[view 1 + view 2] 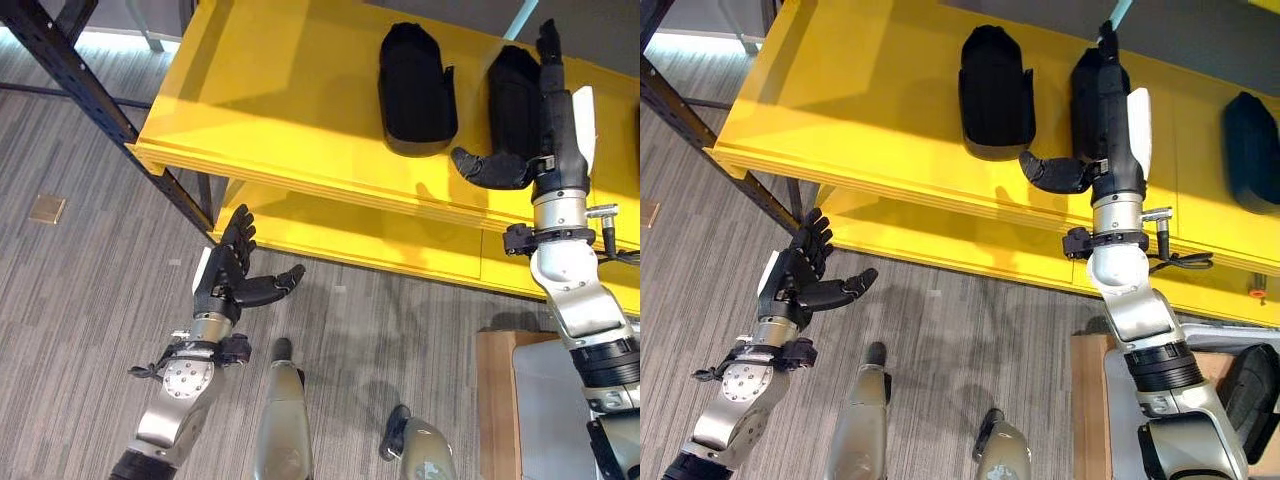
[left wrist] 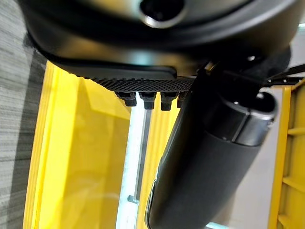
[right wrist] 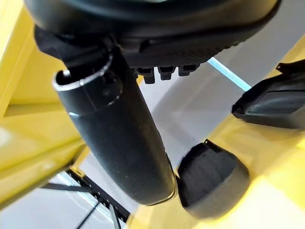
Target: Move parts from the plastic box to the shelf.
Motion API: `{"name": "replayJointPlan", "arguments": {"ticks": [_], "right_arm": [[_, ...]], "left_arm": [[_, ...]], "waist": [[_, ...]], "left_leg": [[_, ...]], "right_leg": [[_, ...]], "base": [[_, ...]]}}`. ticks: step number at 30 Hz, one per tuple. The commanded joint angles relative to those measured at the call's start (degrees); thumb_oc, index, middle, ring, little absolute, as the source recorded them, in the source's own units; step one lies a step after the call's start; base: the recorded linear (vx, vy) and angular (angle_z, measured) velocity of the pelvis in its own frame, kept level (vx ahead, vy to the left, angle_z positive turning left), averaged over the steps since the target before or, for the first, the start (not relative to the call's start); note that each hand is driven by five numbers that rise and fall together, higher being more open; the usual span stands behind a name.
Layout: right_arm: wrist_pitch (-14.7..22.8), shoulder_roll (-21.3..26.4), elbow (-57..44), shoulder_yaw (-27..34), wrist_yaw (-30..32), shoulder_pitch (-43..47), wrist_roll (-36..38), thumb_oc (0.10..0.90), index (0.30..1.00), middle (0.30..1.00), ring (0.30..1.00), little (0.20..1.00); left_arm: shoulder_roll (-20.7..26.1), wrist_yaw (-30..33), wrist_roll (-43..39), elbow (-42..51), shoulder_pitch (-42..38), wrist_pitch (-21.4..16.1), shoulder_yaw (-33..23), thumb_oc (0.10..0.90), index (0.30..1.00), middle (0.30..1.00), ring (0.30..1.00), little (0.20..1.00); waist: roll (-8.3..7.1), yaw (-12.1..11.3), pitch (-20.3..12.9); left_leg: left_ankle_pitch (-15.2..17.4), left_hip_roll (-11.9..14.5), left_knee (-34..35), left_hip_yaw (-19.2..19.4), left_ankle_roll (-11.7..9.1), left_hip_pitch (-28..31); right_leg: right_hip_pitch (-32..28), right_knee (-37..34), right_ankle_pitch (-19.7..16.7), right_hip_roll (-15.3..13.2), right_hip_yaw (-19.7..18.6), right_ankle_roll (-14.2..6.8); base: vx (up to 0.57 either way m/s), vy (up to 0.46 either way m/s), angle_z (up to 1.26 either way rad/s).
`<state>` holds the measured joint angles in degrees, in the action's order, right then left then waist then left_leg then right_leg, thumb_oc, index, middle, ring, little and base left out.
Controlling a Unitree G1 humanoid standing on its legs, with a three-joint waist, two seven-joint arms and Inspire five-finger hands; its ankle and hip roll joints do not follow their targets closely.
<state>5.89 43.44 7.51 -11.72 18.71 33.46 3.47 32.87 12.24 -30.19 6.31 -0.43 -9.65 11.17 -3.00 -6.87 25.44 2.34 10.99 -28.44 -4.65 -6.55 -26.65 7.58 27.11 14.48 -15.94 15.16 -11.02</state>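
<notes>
While the wide yellow shelf board spans the upper part of both eye views, held on a dark perforated steel upright at its left end, a second yellow shelf level sits below it, above the grey striped carpet floor. At the lower right, the edge of an open box shows beside the right arm.

Three black moulded plastic parts lie on the top shelf. The left black part stands apart from the others. The middle black part lies directly under the right hand. The far-right black part rests well apart from the hand, near the shelf's right end.

Right hand: fingers straight and extended over the middle part, thumb spread out to the side toward the shelf's front edge. Contact with the part is probable, but cannot be confirmed from these angles. The right wrist view shows the thumb clear of the nearest part.

Left hand: empty, hangs over the floor below the shelf front, fingers relaxed and spread, thumb out.
</notes>
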Motion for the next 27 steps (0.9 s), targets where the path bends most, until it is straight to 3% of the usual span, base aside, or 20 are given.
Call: {"name": "replayJointPlan", "arguments": {"ticks": [1, 15, 27], "right_arm": [[4.9, 4.1, 3.0, -1.1, 0.3, 9.5, 1.6, 0.900, 1.000, 1.000, 1.000, 1.000], [3.5, -5.2, 18.5, -8.3, 4.4, 25.0, 2.2, 0.900, 1.000, 1.000, 1.000, 1.000], [3.7, -10.8, 26.0, -7.1, 7.7, 29.4, 5.9, 0.900, 1.000, 1.000, 1.000, 1.000]], "left_arm": [[2.0, -2.3, 0.7, 5.6, -1.1, -5.7, 0.3, 0.900, 1.000, 1.000, 1.000, 1.000], [0.9, -1.2, 0.0, 3.3, -6.0, -6.5, 4.2, 0.900, 1.000, 1.000, 1.000, 1.000], [0.2, -0.1, -0.9, 2.6, -8.6, -6.8, 5.9, 0.900, 1.000, 1.000, 1.000, 1.000]], "waist": [[-0.80, 0.5, -5.4], [1.95, -1.0, -2.9], [3.84, -2.1, -1.6]], "left_leg": [[-0.7, 3.9, 0.5, 0.2, 0.0, 0.3], [-1.5, 3.1, 1.4, 0.9, 0.2, 0.8], [-1.5, 1.4, 1.2, 0.6, 0.5, -0.5]], "right_leg": [[0.0, 0.4, -0.5, 2.8, -2.5, 5.9], [0.7, 1.5, -0.8, 2.1, -3.0, 6.4], [1.2, 2.6, -0.4, 0.9, -2.0, 6.4]], "base": [[-0.03, -0.015, -0.08], [-0.02, -0.004, -0.04], [0.01, 0.000, 0.05]]}}
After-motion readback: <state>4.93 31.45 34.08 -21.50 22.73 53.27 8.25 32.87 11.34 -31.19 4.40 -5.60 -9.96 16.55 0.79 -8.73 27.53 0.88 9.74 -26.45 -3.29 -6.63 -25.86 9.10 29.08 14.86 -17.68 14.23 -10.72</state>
